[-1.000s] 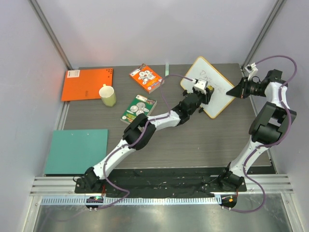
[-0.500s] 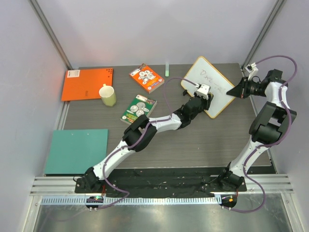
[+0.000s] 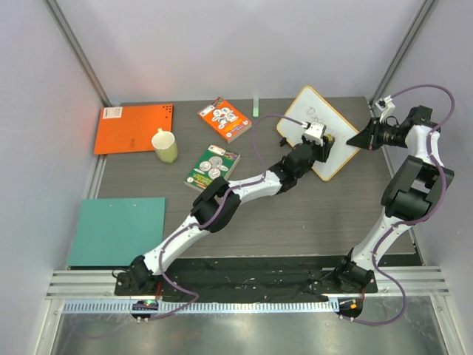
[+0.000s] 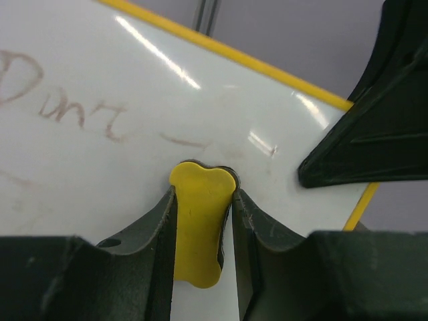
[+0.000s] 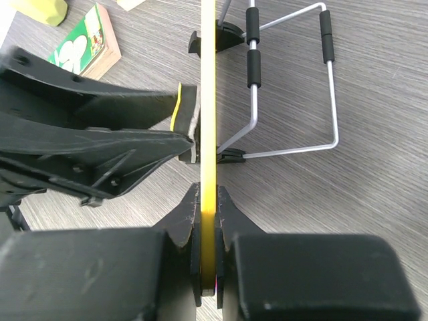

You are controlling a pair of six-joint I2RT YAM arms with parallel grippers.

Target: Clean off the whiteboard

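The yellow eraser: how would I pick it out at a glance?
Find the whiteboard standing at the far right of the table. The left pincer presses the eraser against its face. It's the only bone-shaped yellow thing, clamped between dark fingers.

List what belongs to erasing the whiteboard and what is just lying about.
In the job: whiteboard, held at its edge by the right gripper; yellow eraser, held against it by the left gripper.
Lying about: orange sheet, teal sheet, mug, red box, green box.
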